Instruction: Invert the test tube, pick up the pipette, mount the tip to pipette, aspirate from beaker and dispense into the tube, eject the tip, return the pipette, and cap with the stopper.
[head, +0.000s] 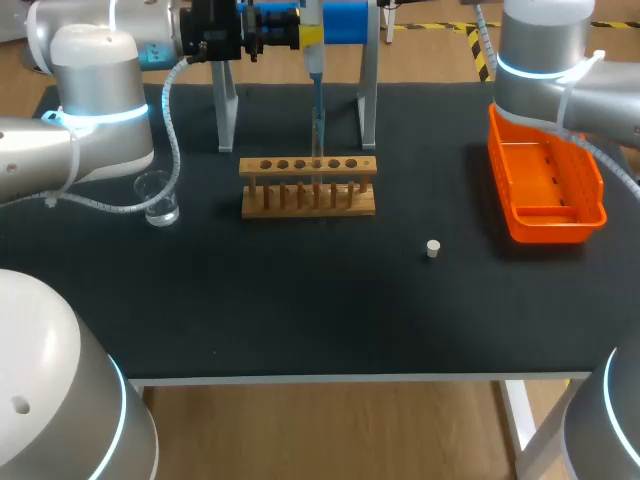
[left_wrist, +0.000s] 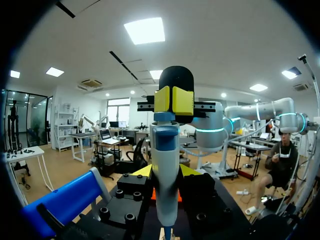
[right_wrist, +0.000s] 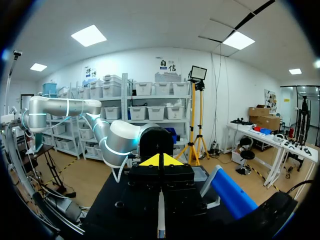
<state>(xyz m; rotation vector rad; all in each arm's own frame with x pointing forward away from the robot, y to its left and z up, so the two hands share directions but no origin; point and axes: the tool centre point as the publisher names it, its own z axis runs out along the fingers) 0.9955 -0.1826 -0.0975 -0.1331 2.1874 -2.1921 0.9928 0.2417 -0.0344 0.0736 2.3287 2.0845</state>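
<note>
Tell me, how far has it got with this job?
The pipette is off its stand with a tip mounted. Now the left gripper holds it upright, tip down at the wooden rack, seemingly dispensing. Left: eject the tip, return the pipette, cap; the stopper lies loose on the table.

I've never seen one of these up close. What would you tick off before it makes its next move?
1. Firm hold: the left gripper is closed on the pipette: ok.
2. Aim: the tip reaches down to a hole in the wooden rack: ok.
3. Liquid delivered from the tip: cannot tell.
4. For capping, the stopper sits free on the table: ok.
5. The beaker stands upright beside the left arm: ok.
</note>
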